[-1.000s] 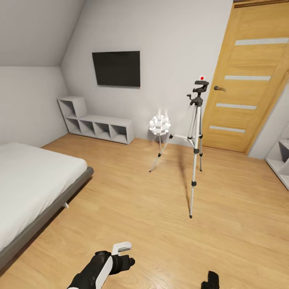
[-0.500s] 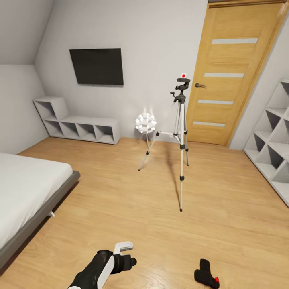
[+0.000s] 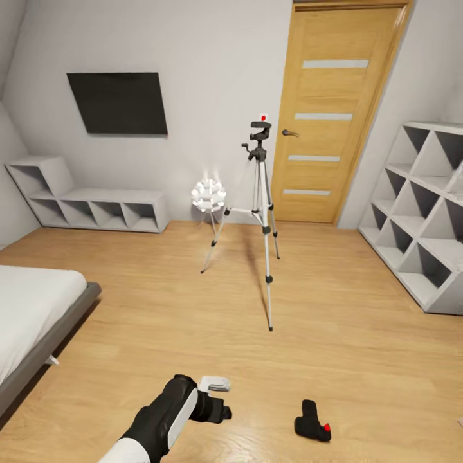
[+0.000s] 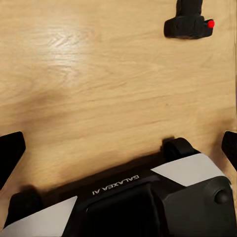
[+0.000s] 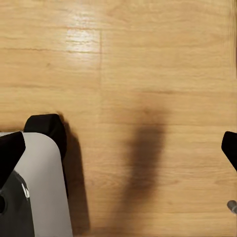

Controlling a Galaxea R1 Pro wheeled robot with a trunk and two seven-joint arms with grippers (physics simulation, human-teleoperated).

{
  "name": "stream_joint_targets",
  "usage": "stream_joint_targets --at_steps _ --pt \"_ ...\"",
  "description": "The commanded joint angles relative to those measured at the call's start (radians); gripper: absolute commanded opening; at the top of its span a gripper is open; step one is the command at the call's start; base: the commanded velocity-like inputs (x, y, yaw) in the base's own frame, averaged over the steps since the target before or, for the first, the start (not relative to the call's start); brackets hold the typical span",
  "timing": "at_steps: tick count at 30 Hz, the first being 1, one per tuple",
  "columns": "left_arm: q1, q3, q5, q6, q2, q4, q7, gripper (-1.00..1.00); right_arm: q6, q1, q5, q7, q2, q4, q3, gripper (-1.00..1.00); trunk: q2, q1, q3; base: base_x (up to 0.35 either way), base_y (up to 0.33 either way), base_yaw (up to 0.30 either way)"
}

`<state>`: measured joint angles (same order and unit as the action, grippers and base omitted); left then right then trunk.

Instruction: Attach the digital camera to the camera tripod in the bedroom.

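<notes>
1. While the tripod stands upright before the wooden door, the camera lies on the floor, well short of the tripod's nearest foot.
2. Left gripper hangs over bare floor beside the camera, fingers spread, nothing held.
3. Right gripper: fingertips wide apart over bare floor.

Black-and-white left arm, white-tabbed pincer, "GALAXEA AI" lettering

Digital camera with red button on the wood floor, beyond the robot's black-and-white base.
</notes>
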<state>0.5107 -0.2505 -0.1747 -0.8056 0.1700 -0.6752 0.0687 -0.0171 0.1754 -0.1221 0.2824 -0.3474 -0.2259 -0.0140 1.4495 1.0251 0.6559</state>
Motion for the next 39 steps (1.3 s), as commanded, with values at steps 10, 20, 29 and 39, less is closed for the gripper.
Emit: stream_joint_targets --at_steps 10,20,29,39 --pt "0.001 -0.061 -0.063 -0.177 -0.01 -0.182 0.005 1.0 -0.004 0.016 -0.062 0.004 -0.023 0.0 -0.001 1.0 0.021 0.011 0.018 0.0 0.0 -0.259" --pt "0.117 -0.281 -0.075 -0.183 -0.026 -0.142 0.109 1.0 0.007 0.02 -0.077 0.007 -0.05 0.0 -0.001 1.0 0.091 0.05 0.056 0.0 0.0 -0.257" --pt "0.187 -0.391 -0.076 -0.062 -0.03 0.059 0.274 1.0 0.014 0.018 -0.077 0.01 -0.05 0.0 0.0 1.0 0.154 0.084 0.091 0.0 0.0 -0.255" --pt "0.192 -0.279 -0.082 -0.047 -0.056 0.074 0.298 1.0 0.016 0.018 -0.077 0.013 -0.045 0.0 0.0 1.0 0.224 0.123 0.13 0.0 0.0 -0.254"
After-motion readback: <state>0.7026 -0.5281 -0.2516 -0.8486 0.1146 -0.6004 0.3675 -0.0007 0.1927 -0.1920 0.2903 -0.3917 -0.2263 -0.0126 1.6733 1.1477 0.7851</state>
